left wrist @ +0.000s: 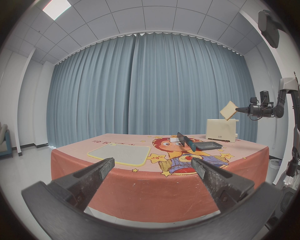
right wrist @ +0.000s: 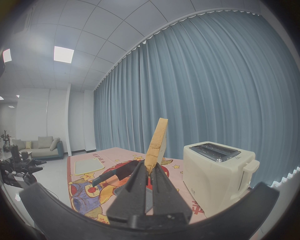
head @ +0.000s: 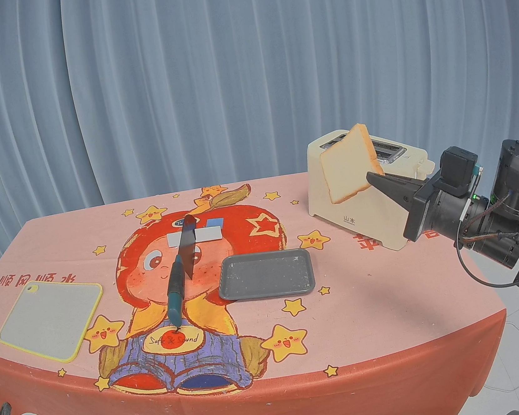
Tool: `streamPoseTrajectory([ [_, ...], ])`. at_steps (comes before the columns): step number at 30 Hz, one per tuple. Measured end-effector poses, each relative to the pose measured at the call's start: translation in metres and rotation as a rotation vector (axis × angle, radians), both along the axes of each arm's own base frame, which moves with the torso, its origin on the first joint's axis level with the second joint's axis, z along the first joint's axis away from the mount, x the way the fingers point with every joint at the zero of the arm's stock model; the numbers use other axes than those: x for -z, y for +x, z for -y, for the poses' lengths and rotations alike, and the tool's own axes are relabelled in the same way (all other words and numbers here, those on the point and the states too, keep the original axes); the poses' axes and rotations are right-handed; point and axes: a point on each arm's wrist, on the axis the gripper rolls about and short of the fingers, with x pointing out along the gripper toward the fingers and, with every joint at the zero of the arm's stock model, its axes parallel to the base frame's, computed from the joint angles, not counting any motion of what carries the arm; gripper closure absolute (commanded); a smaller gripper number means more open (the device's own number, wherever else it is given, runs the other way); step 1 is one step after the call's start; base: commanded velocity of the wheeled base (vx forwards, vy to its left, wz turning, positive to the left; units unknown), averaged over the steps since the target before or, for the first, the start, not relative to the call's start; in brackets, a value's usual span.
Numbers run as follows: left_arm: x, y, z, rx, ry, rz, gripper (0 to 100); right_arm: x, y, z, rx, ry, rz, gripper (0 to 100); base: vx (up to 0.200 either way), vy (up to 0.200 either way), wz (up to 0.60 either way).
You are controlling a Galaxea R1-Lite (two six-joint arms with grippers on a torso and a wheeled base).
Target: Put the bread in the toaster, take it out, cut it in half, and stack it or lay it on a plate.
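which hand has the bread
The right hand, shut on the pale square bread slice near the cream toaster; the left hand hangs open, empty.

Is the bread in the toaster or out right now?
Out: the right gripper holds the bread in the air, clear of the toaster, whose slots look empty.

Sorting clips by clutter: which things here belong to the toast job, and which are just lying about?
Job:
bread, held in the air near the toaster by the right gripper, jaws shut on it
knife
cutting board
grey tray
left gripper, jaws open

Lying about:
white and blue cards on the tablecloth
sofa
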Motion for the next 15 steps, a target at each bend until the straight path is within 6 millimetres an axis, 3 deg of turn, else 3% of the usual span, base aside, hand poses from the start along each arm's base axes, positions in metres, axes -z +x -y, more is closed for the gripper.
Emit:
streamPoseTrajectory([
  [15,0.0,0.0,0.0,0.0,0.0,0.0,0,-0.013,0.012,0.008,-0.002,-0.026,0.009,100,0.0,0.0,0.0],
])
